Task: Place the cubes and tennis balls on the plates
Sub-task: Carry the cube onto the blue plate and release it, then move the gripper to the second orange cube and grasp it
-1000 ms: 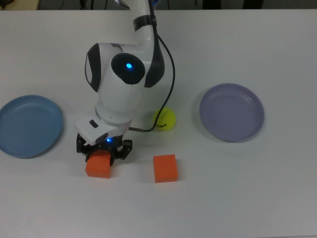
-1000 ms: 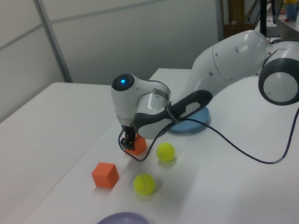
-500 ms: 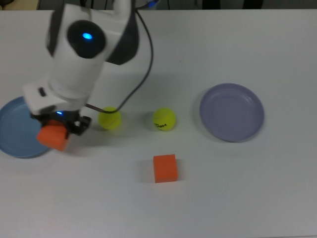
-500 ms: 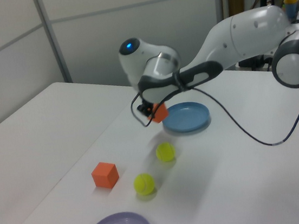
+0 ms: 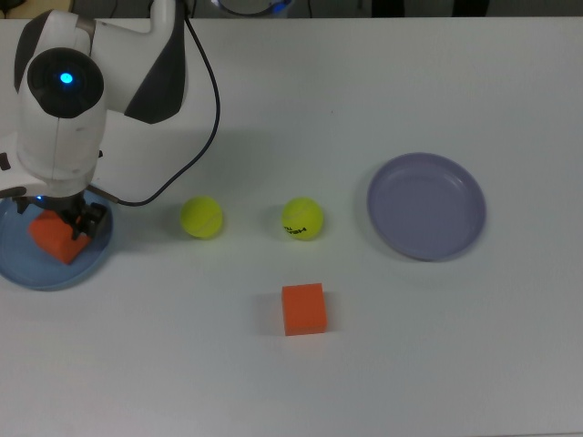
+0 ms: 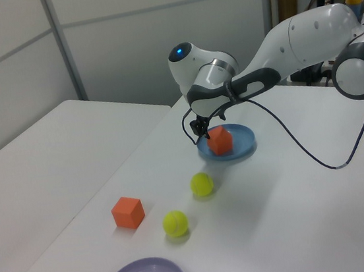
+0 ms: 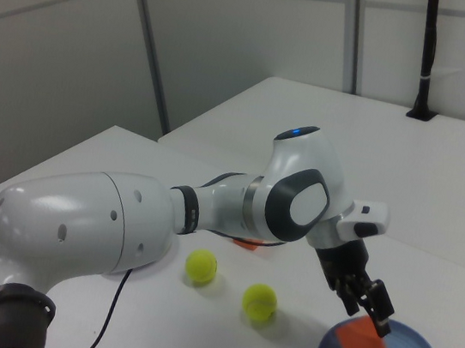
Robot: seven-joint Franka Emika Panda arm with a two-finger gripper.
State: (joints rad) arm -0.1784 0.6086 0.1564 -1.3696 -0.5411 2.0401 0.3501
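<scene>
though tilted, orange cube point(image 5: 53, 238) on blue plate point(image 5: 27, 273)

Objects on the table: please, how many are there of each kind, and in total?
Orange cubes: 2
Tennis balls: 2
Plates: 2, one blue plate, one lavender plate
Total: 6

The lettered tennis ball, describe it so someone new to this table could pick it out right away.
Start at the lavender plate on the top view's right. The nearest ball toward the top view's left is the lettered tennis ball, just above the loose orange cube. It shows black print; the other ball shows none.
</scene>
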